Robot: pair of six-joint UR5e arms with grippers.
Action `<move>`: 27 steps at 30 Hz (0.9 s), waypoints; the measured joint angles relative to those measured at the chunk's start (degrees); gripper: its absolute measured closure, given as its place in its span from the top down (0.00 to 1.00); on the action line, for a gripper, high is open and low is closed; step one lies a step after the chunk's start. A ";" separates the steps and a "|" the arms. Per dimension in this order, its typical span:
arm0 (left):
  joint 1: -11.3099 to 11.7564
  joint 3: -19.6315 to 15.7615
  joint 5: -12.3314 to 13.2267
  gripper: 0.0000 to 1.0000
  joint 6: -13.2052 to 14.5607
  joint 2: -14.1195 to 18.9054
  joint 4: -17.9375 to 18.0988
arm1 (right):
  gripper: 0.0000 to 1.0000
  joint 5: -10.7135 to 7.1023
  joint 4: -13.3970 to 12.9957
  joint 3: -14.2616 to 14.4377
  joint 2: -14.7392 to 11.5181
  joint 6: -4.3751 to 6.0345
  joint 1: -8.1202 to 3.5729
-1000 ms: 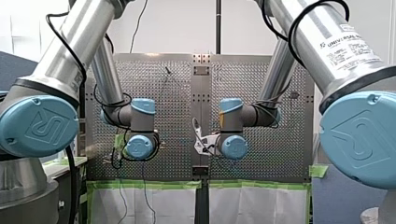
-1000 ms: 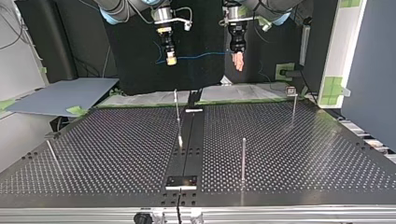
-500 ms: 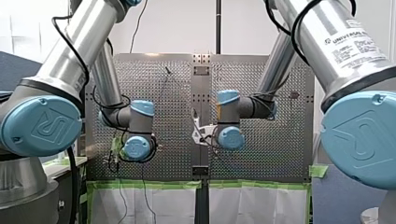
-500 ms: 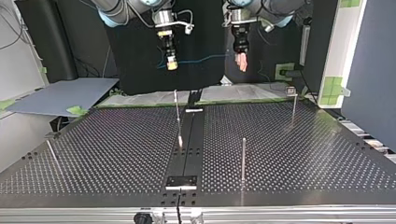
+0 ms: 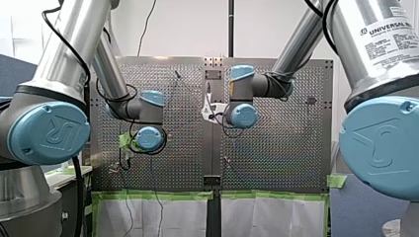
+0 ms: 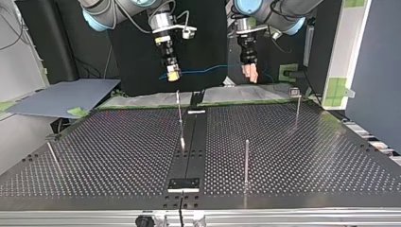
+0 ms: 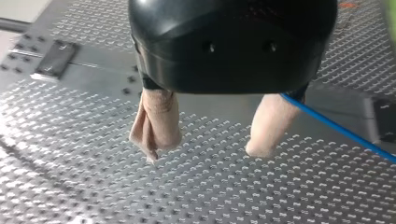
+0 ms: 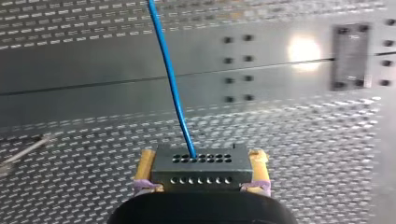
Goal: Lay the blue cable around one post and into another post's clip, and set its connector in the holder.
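Observation:
In the right wrist view my right gripper point(image 8: 201, 157) is shut on a grey connector block point(image 8: 201, 170), held between its yellow pads. The blue cable point(image 8: 170, 79) runs from the block out over the perforated board. My left gripper point(image 7: 210, 144) is open, its beige pads apart with nothing between them, and the blue cable point(image 7: 336, 128) passes beside one finger. In the top view my right gripper point(image 6: 173, 74) and my left gripper point(image 6: 251, 75) hang above the board's far edge. The cable point(image 6: 208, 70) stretches between them.
In the top view a thin post with a clip point(image 6: 179, 113) stands near the middle, a plain post point(image 6: 246, 161) nearer the camera, and a square-topped post point(image 6: 298, 106) at the right. A leaning rod point(image 6: 53, 158) is at the left. A small plate point(image 6: 184, 183) sits on the centre strip.
In the top view both grippers have risen, carrying the cable with them. In the front view my right wrist has risen higher in front of the board.

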 joint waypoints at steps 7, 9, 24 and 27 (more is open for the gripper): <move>0.28 4.08 -1.26 1.00 -2.19 4.11 -4.13 | 0.00 -0.28 4.23 -3.91 -4.25 0.26 -0.50; 0.36 5.41 -1.52 1.00 -3.35 5.44 -5.45 | 0.00 -0.30 5.34 -4.99 -5.35 0.34 -0.63; 1.04 14.17 -4.30 1.00 -7.71 14.20 -14.20 | 0.00 -1.36 14.51 -12.98 -13.71 1.95 -2.25; 1.34 15.83 -4.74 1.00 -7.77 15.85 -15.87 | 0.00 -1.78 16.33 -14.53 -13.98 1.91 -2.43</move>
